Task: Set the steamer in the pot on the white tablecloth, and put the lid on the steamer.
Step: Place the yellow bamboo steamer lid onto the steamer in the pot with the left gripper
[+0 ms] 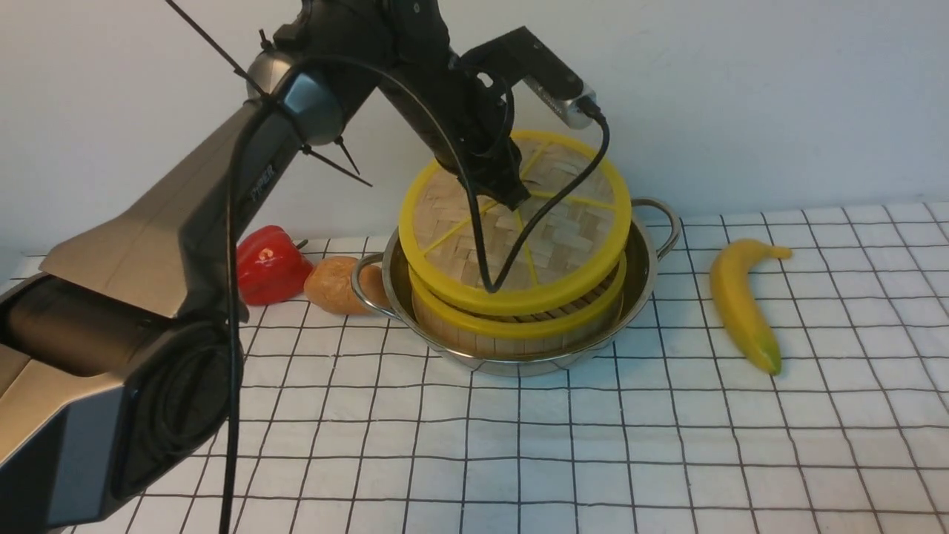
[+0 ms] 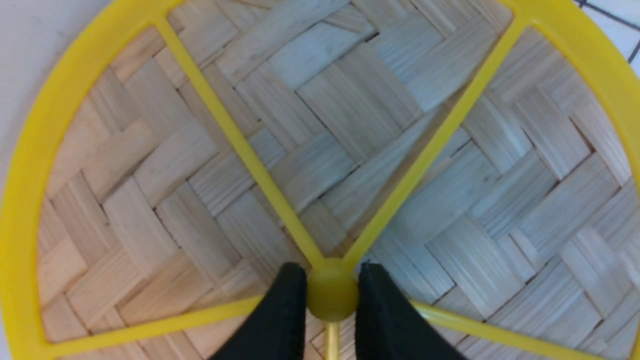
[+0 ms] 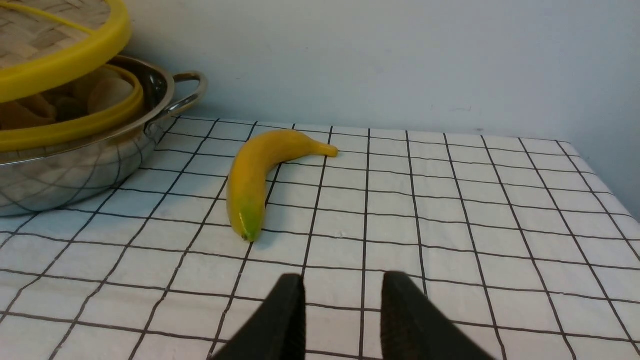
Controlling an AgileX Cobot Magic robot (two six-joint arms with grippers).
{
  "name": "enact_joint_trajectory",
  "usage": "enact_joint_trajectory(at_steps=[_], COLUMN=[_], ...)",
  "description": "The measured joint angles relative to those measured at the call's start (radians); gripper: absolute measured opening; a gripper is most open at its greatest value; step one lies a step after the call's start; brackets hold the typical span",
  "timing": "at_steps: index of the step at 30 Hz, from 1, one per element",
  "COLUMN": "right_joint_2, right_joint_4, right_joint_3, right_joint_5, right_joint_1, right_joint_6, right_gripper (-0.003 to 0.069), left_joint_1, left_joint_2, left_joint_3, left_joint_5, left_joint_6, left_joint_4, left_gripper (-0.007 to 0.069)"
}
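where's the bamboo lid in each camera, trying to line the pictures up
Front view: the lid is centre frame, tilted above the steamer in the pot, with the left tool on its knob.
Left wrist view: the lid fills the picture, its knob pinched in the left tool.
Right wrist view: only an edge of the lid shows at the frame's corner, over the pot.
Shared landmark: the white tablecloth, whose black grid shows in all three.

Tilted woven lid (image 1: 582, 245) over, perhaps against, yellow-rimmed steamer (image 1: 511, 343) in steel pot (image 1: 642, 259) on white tablecloth (image 1: 593, 445)
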Motion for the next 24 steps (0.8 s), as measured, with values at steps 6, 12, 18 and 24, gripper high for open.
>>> enact_joint_trajectory(at_steps=[6,12,18,24], right_joint_2=[0.000,0.000,0.000,0.000], right_joint_4=[0.000,0.000,0.000,0.000], right_joint_3=[0.000,0.000,0.000,0.000], right_joint_5=[0.000,0.000,0.000,0.000], right_joint_1=[0.000,0.000,0.000,0.000], right_joint_6=[0.002,0.002,0.002,0.002], right_gripper=[0.0240,0.0240,0.0242,0.0242], left_joint_1=[-0.003,-0.003,-0.004,-0.004], left_joint_2=[-0.078,-0.099,-0.065,-0.025], left_joint_3=[0.111,0.144,0.144,0.145], left_joint_5=[0.000,0.001,0.000,-0.001], left_joint_6=[-0.078,-0.034,0.035,0.067], left_joint_4=[0.019,0.003,-0.013,-0.007], left_gripper=[0.0116,0.0116,0.0116,0.0116])
